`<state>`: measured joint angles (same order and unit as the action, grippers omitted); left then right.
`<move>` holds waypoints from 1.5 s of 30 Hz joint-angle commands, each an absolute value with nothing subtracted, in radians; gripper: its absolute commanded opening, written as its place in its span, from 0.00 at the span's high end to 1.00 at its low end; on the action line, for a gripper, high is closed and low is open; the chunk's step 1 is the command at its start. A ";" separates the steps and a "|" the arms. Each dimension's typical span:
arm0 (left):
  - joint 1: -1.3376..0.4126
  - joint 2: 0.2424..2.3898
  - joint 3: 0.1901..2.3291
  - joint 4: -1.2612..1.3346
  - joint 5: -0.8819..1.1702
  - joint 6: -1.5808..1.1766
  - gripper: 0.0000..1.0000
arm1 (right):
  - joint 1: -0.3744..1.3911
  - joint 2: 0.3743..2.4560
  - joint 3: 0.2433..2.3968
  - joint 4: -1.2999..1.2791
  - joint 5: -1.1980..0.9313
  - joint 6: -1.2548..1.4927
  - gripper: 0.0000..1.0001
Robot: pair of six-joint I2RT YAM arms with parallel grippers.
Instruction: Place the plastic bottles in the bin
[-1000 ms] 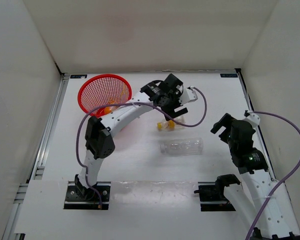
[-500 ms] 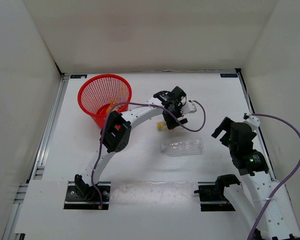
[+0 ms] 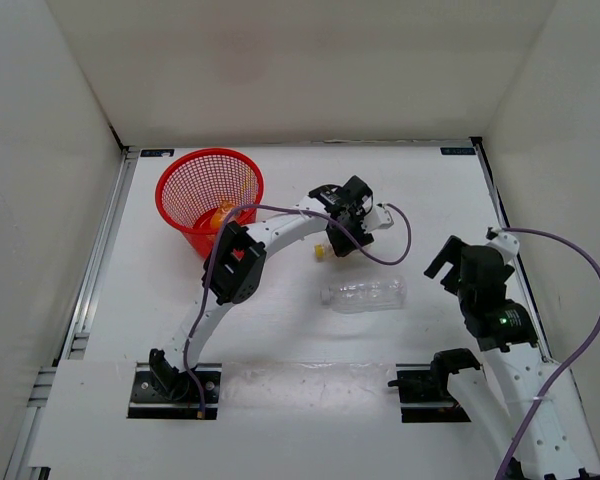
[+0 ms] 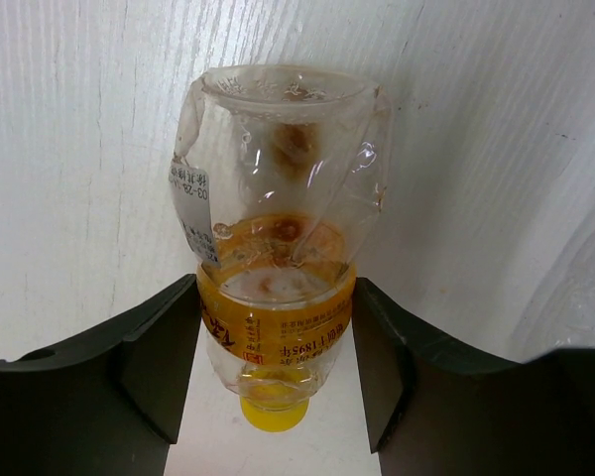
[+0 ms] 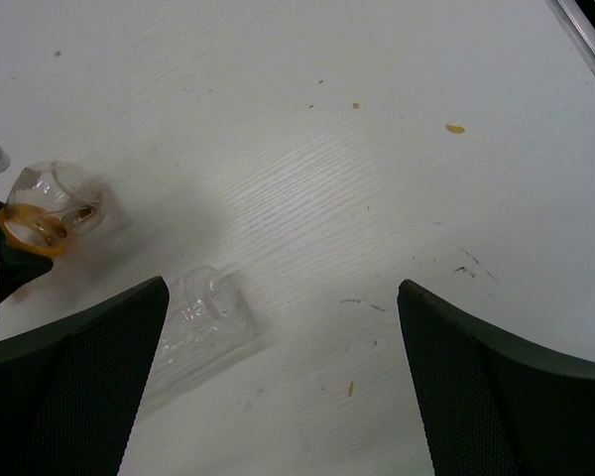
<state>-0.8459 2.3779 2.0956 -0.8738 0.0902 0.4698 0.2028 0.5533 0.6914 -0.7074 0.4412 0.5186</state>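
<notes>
A small clear bottle [image 4: 278, 248] with a yellow cap and a yellow label band lies on the white table. My left gripper [image 4: 276, 347] is shut on it, a jaw pressing each side of the band. From above, the left gripper [image 3: 340, 243] covers most of that bottle [image 3: 322, 251]. The larger clear bottle [image 3: 363, 295] lies on its side just nearer, seen also by the right wrist [image 5: 203, 317]. The red mesh bin [image 3: 180, 215] stands at the back left with an orange bottle [image 3: 223, 215] inside. My right gripper [image 5: 283, 377] hangs open above bare table, right of the large bottle.
White walls close the table on three sides. An aluminium rail [image 3: 92, 290] runs along the left edge. The arm mounts [image 3: 175, 385] sit at the near edge, and purple cables [image 3: 580, 320] loop off both arms.
My left gripper has come down over the small yellow-capped bottle and closed on it, its elbow swinging right. The right arm has hardly moved.
</notes>
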 commanded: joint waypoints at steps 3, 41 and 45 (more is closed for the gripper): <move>-0.839 2.306 2.160 -0.879 0.016 0.446 0.86 | 0.198 0.525 0.744 -0.713 0.428 0.474 0.01; -0.210 1.511 1.545 -0.785 -0.161 0.350 0.00 | 0.796 1.190 0.937 -0.661 0.031 -0.374 0.01; -0.190 1.485 1.575 -0.824 -0.152 0.330 0.00 | 0.815 1.296 0.937 -0.649 0.031 -0.474 0.01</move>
<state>-0.2081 1.5673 1.5444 -0.7948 -0.1814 0.3565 0.8089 1.2541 0.9127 -0.6548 0.0196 -0.3473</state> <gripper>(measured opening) 0.998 0.993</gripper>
